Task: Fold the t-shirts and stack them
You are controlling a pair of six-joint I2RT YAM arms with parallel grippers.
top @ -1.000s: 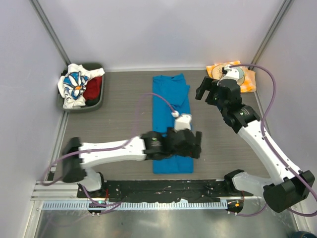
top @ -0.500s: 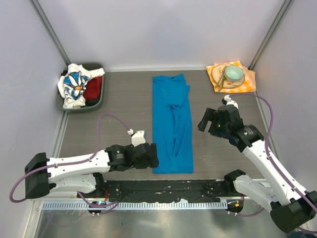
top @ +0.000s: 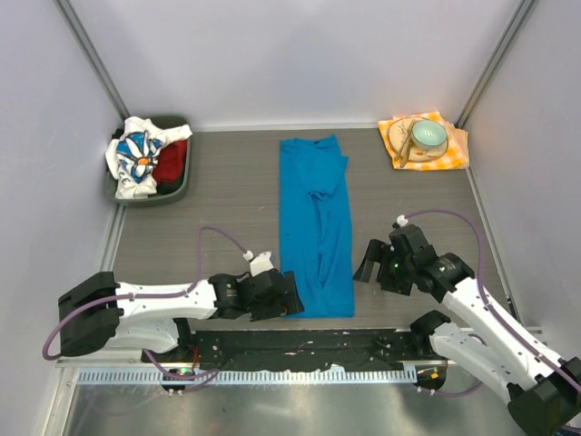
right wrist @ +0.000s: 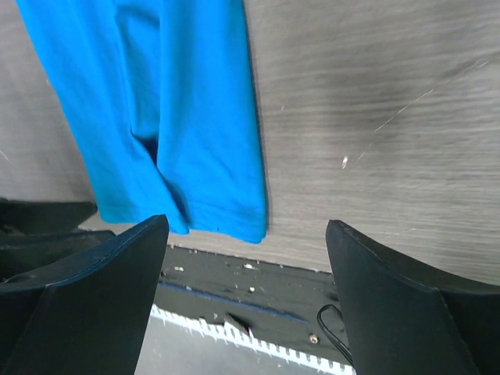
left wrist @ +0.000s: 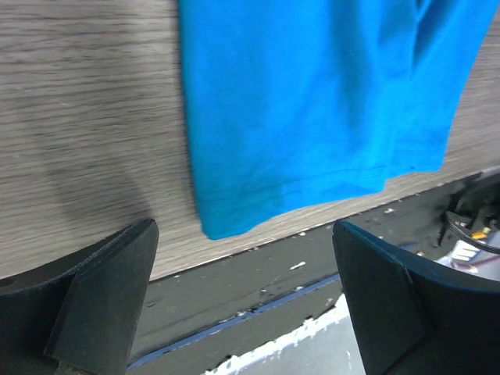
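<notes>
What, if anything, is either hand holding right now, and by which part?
Nothing is held. The left hand and the right hand both stand open at the near corners of the blue t-shirt, which lies flat and ungripped.

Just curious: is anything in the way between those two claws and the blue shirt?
Nothing visible does. The left gripper and right gripper, both open, are at the blue t-shirt's near corners, with only bare table around.

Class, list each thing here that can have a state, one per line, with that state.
Blue t-shirt: folded into a long strip, flat on the table.
Daisy t-shirt: crumpled in the bin.
Red t-shirt: crumpled in the bin.
Bowl: upright.
Left gripper: open, empty.
Right gripper: open, empty.
</notes>
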